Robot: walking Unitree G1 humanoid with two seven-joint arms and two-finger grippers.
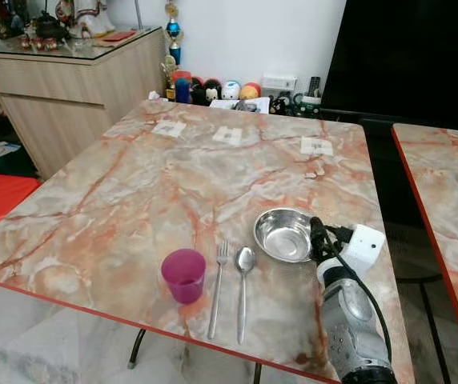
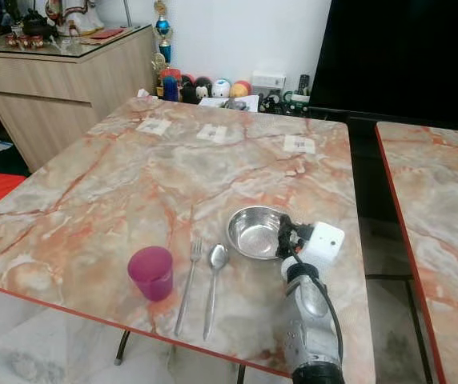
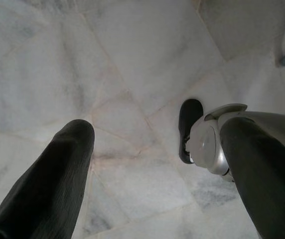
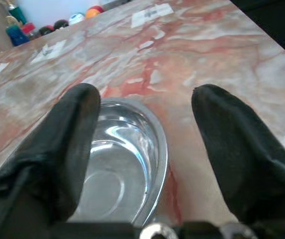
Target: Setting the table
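Steel bowl [image 1: 283,234] sits right of your spoon [image 1: 244,276], with your right gripper [image 4: 145,112] spread wide astride its rim.

the table [image 1: 133,208] has a glossy marble-look top veined in orange. the bowl [image 1: 283,234], fork [image 1: 218,286] and spoon [image 1: 243,288] are shiny polished metal. the purple cup [image 1: 184,275] looks like matt plastic. the sideboard [image 1: 69,92] is pale wood under a glass top.

bowl [image 1: 281,234]: right rim hidden by right pincer [image 1: 319,237] | table labels [image 1: 315,146]: print unreadable
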